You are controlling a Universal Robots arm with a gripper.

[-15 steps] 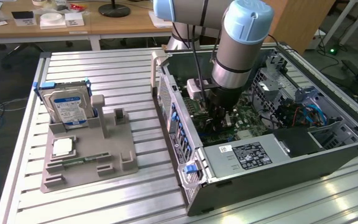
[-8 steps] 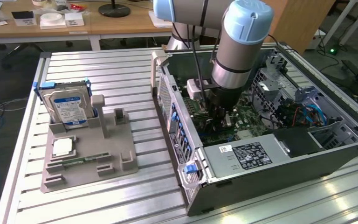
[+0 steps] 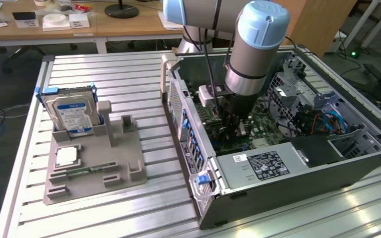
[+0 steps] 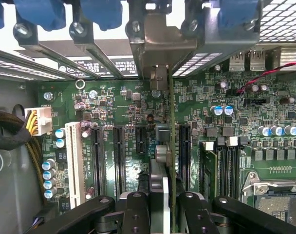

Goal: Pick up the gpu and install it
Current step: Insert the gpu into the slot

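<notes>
The gripper [image 4: 160, 204] is pinched on the gpu [image 4: 170, 146], which the wrist view catches edge-on: a thin card standing upright between the fingers, running away from the camera toward its silvery end bracket [image 4: 160, 46] at the case's rear slot openings. Below the card lies the green motherboard [image 4: 123, 105], with its row of long black expansion slots [image 4: 118, 156] and one white slot [image 4: 76, 163] further off; the card stands in line with a slot between the black ones (whether its edge connector is already touching that slot cannot be told, since the card hides it).

In the exterior view the gripper [image 3: 233, 121] is deep inside the open computer case [image 3: 296, 176], the arm [image 3: 253, 49] coming down almost vertically. The grey fixture tray [image 3: 91, 168] beside the case holds the hard drive [image 3: 75, 111] upright.

By my judgement the pick-up is done and the install step is in hand. Seating the card calls for a straight push along the slot, with the bracket sliding cleanly into its rear opening and no tilt.
</notes>
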